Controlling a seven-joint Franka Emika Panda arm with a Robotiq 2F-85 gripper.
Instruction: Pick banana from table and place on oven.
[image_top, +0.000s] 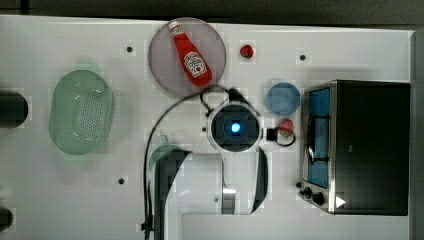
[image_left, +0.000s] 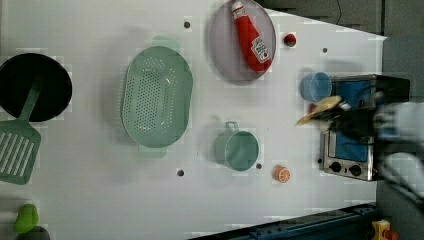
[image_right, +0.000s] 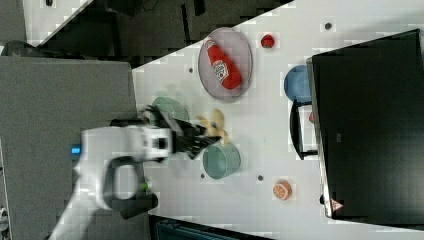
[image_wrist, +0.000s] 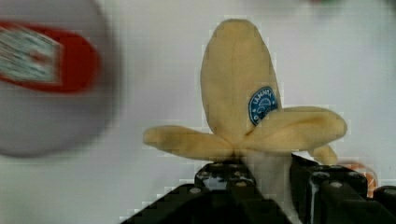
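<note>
Claw (image_wrist: 261, 186) around banana (image_wrist: 243, 93), above table (image_wrist: 154, 46)

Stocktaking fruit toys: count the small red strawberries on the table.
2. One small red strawberry lies beside the grey round plate; another sits between the blue cup and the oven. Others may be hidden.

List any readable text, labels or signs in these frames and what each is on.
Blue round sticker on the banana, held in the gripper: white lettering, too blurred to read.
Label on the ketchup bottle: print too small to read.
White triangle sign on the oven top corner: a symbol, no legible text.
Nothing else carries text.
</note>
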